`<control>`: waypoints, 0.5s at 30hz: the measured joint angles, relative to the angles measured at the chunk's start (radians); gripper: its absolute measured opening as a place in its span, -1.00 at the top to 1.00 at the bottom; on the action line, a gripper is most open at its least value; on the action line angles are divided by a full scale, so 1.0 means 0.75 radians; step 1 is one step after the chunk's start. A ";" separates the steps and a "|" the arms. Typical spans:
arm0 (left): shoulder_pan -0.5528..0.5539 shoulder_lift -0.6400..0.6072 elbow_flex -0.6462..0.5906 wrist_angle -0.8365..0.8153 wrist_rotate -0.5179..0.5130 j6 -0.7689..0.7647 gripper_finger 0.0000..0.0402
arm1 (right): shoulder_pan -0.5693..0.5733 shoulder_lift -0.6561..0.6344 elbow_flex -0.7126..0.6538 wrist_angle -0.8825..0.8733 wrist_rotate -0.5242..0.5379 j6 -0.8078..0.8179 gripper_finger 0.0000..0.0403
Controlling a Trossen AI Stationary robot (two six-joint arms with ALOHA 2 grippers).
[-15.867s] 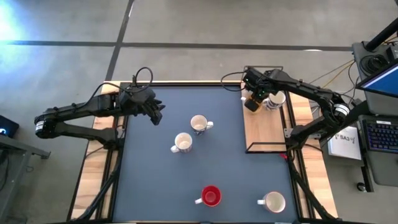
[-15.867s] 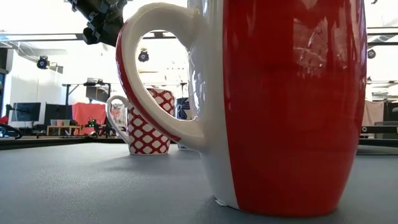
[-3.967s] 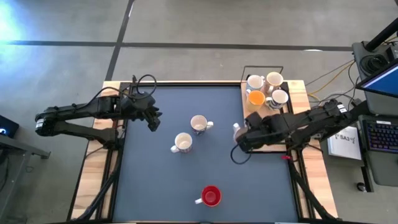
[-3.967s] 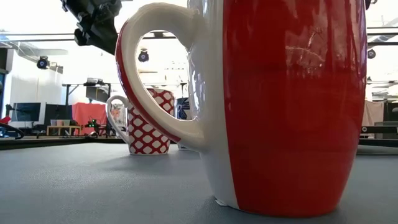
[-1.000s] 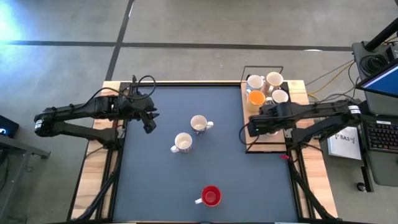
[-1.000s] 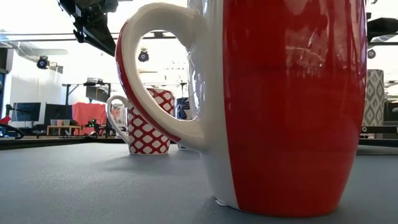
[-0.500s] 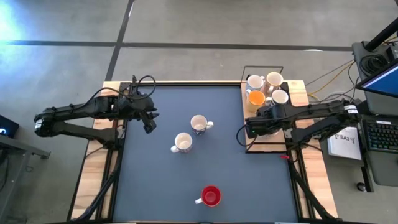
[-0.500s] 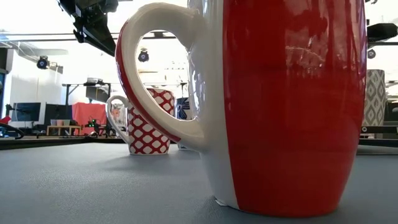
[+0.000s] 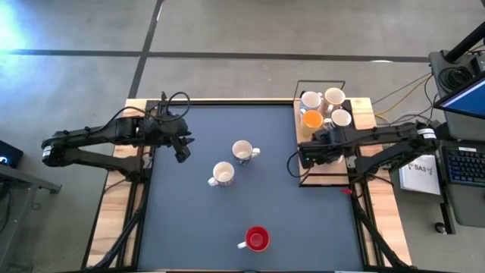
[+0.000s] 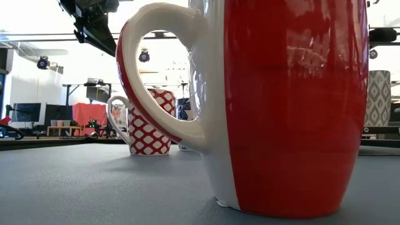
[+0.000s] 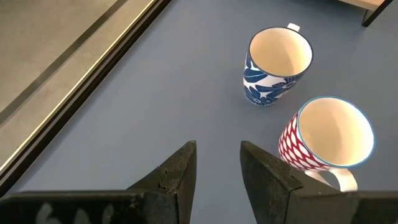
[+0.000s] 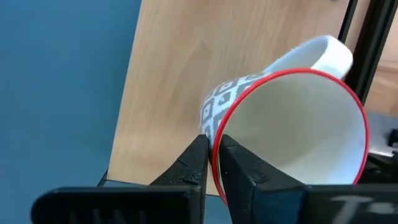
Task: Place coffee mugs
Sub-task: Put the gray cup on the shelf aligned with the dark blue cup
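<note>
My right gripper (image 9: 303,158) is shut on a grey-patterned mug with a red rim (image 12: 292,124) over the near left part of the wooden tray (image 9: 327,171). The mug also shows at the right edge of the low view (image 10: 377,97). Three white mugs (image 9: 334,97) and an orange mug (image 9: 311,118) stand at the tray's far end. A blue-flowered mug (image 11: 277,65), a red-checked mug (image 11: 323,140) and a red mug (image 9: 257,240) stand upright on the table mat. My left gripper (image 11: 217,149) hovers open above the mat, left of these, touching nothing. My right gripper pinches the grey-patterned mug by its red rim (image 12: 213,144), on the side away from the handle (image 12: 323,53). One finger (image 12: 236,168) is inside the mug and one (image 12: 194,163) is outside. In the wrist view the mug is tilted. Whether its base touches the tray, I cannot tell.
A black wire frame (image 9: 318,184) runs along the tray's edges. The red mug fills most of the low view (image 10: 287,106). Bare mat lies near the table's left and near edges (image 9: 182,220). Desks and screens stand in the room beyond the table.
My right gripper, with the grey-patterned mug, has moved to the near part of the tray. The mugs on the mat have stayed put.
</note>
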 joint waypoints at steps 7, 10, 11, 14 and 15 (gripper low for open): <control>0.000 0.000 0.000 0.000 0.000 0.000 0.47 | -0.121 -0.003 0.000 -0.002 0.004 -0.128 0.90; 0.000 0.000 0.000 0.000 0.000 -0.005 0.47 | -0.188 -0.003 0.000 -0.004 0.005 -0.189 0.90; 0.000 0.000 0.000 0.000 0.000 -0.005 0.47 | -0.211 -0.003 0.000 -0.004 0.005 -0.206 0.90; 0.000 0.000 0.000 0.000 0.000 -0.010 0.47 | -0.274 -0.003 0.000 -0.005 0.006 -0.248 0.90; 0.000 0.000 0.000 0.000 0.000 -0.014 0.47 | -0.293 -0.003 0.000 -0.005 0.005 -0.261 0.90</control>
